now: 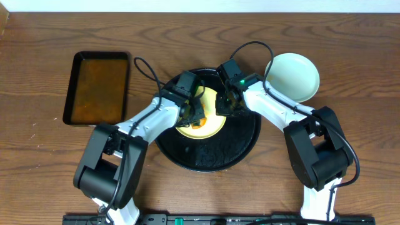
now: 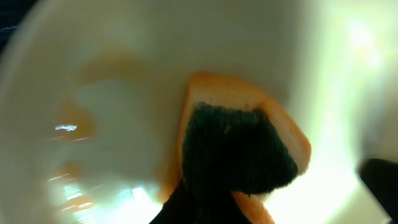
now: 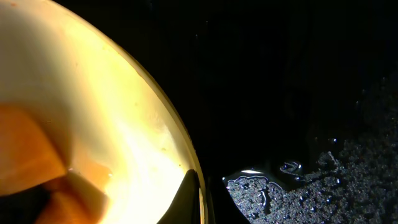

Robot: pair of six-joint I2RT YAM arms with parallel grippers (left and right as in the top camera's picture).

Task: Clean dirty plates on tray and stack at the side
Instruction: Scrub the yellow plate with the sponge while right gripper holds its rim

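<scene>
With the right hand [image 1: 224, 107] pinching the rim of the yellow plate [image 1: 209, 125] on the tray [image 1: 244, 147] and the left hand [image 1: 192, 112] clenched on a sponge [image 2: 239, 146] pressed inside it, hard scrubbing risked wrenching the slick rim free.

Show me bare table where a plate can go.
Bare wood lies right of the mint plate to the table edge, and left of the rectangular tray. Crowded: the round tray, where the left gripper and right gripper meet over the yellow plate.
</scene>
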